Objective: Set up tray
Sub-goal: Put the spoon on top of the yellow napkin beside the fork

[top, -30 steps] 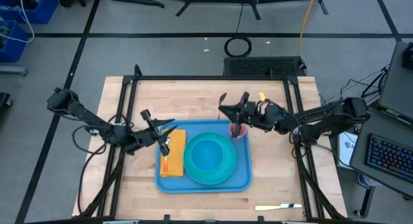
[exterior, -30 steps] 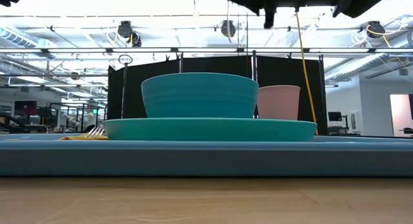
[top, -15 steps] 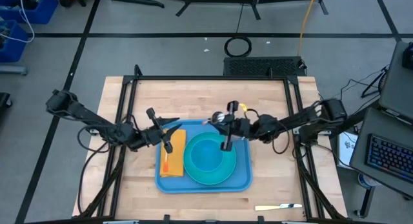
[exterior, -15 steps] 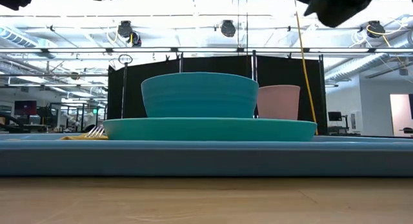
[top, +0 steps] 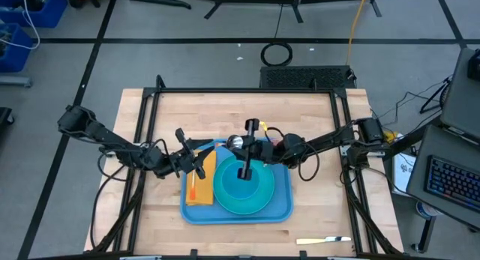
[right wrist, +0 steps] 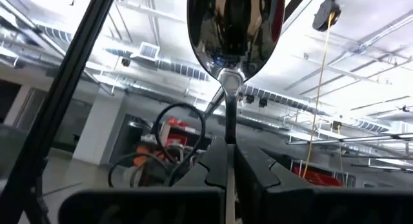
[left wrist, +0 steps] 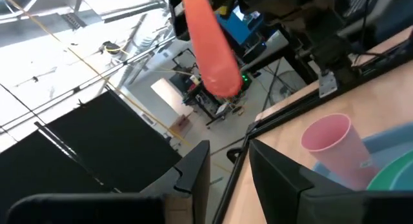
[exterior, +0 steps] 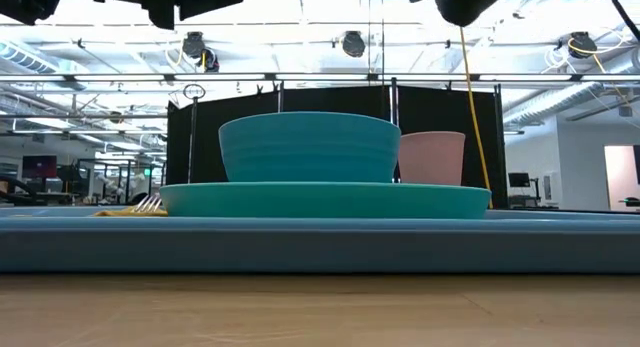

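1. While my right tool (top: 241, 145) hovers above the teal bowl (top: 241, 177), its fingers are clamped tight on a metal spoon (right wrist: 235, 27).
2. My left tool (top: 196, 159) holds nothing.
3. On the table (top: 315, 118) sits the light-blue tray (top: 281, 207).

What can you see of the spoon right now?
The spoon is shiny metal with a mirror-like oval bowl that reflects the ceiling, narrowing to a thin neck. Its handle is pinched between the shut fingers of the right gripper, bowl pointing away from the wrist. In the high view it shows as a bright glint, held in the air over the tray, touching nothing else.
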Motion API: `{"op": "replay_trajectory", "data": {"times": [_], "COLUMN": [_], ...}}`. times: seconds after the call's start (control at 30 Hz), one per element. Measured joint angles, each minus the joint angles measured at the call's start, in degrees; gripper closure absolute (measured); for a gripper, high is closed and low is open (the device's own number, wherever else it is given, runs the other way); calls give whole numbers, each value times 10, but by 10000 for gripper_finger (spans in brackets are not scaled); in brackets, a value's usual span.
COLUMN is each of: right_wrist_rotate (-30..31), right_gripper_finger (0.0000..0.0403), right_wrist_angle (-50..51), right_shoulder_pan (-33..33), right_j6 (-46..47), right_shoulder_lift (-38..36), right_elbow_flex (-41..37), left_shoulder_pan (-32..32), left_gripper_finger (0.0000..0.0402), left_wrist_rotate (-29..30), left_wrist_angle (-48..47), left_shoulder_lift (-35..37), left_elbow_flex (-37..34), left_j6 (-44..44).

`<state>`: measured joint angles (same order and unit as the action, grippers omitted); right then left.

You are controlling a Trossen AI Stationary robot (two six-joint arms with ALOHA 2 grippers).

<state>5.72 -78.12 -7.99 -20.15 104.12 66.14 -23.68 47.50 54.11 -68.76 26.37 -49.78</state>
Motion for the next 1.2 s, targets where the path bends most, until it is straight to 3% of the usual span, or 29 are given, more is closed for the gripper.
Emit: {"op": "replay_trajectory", "data": {"times": [0.33,0.93,1.2], "right_wrist_rotate": [1,0,1], "right_gripper_finger": [401,401,401], "right_wrist_angle": [8,17,-6], "right_shoulder_pan": [6,20,27], "right_j6": [14,59,58], "right_shoulder_lift": [1,2,39], "right_elbow_flex": [10,10,29], "left_shoulder_pan": [0,2,7], "left_gripper_finger": [289,289,289], "left_wrist_rotate": [11,-21,-33], "left_wrist_angle": [36,62,61], "left_shoulder_lift": [-4,-4,-4], "left_elbow_flex": [0,0,1], "left_j6": [-12,-9,2]}}
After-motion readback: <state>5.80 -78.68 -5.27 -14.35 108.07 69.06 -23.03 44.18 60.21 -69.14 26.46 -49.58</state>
